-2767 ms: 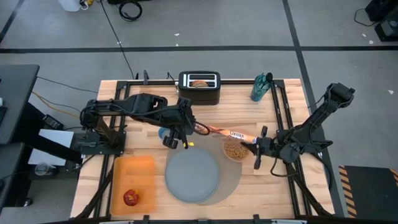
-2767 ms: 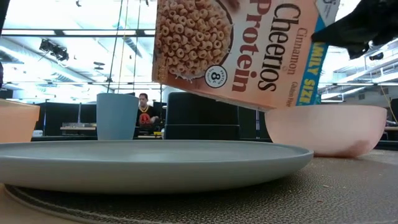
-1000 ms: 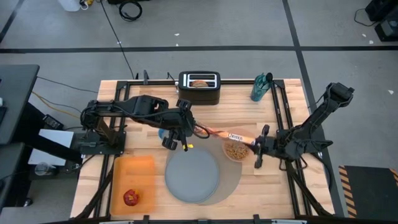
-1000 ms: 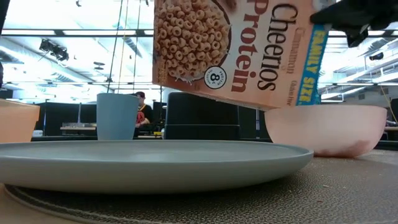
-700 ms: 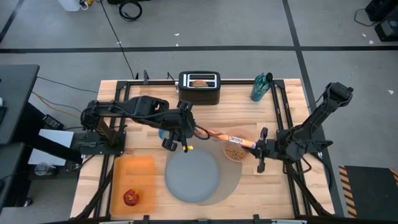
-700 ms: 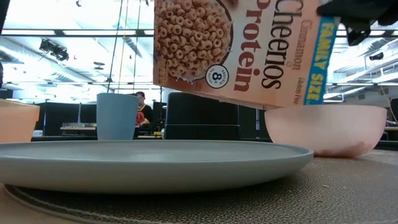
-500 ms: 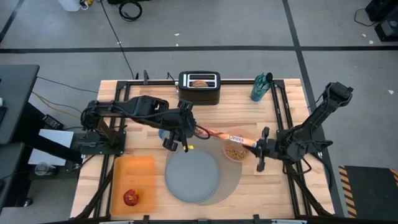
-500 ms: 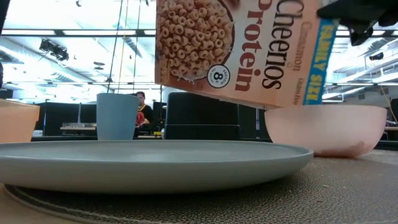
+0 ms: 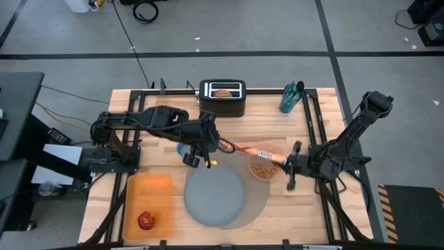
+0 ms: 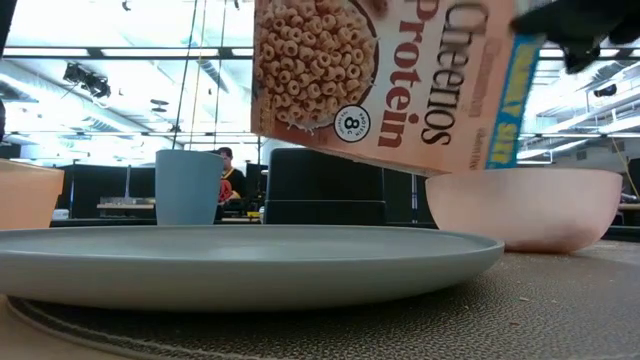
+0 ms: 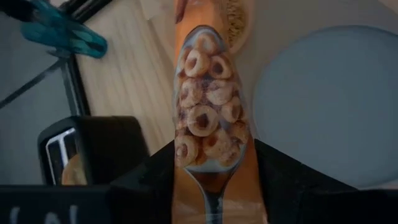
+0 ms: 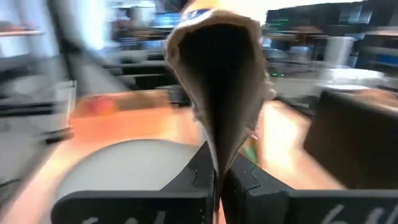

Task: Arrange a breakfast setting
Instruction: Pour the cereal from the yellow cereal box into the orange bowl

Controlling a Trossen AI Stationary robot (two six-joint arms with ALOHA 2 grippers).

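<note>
An orange Cheerios box (image 9: pixel 248 150) hangs on its side between my two grippers, above the pink bowl (image 9: pixel 262 169), which holds cereal. My left gripper (image 9: pixel 201 144) holds the box's left end. My right gripper (image 9: pixel 286 165) is shut on its right, open end. The blue-grey plate (image 9: pixel 215 196) lies on the round grey mat (image 9: pixel 258 198). The blue cup (image 10: pixel 188 187) stands behind the plate. The bagel (image 9: pixel 222 92) sticks out of the black toaster (image 9: pixel 223 97). The red apple (image 9: pixel 146 221) lies on the orange board (image 9: pixel 147 198). The spoon does not show. My left gripper pinches the box's left end (image 11: pixel 211 186) between its two fingers (image 11: pixel 146 183), one on each broad face. The fingers come steeply down from the table's left. The box is lifted clear, its narrow side up and its right end a little lower. My right gripper pinches the box's open end at its squeezed-together edge (image 12: pixel 217 158) between its two fingers (image 12: pixel 239 177). The fingers come about level from the table's right side. That end (image 10: pixel 490 110) hangs clear above the bowl's rim (image 10: pixel 520 175).
A teal bottle (image 9: pixel 291 97) stands at the table's far right. The toaster stands at the far edge behind the box. The orange board takes up the near left corner. People show in the room beyond the table in the low view.
Both grippers keep hold of the box above the bowl. The box has rocked slightly about its length and shifted a little. The bowl, plate and cup stay where they were.
</note>
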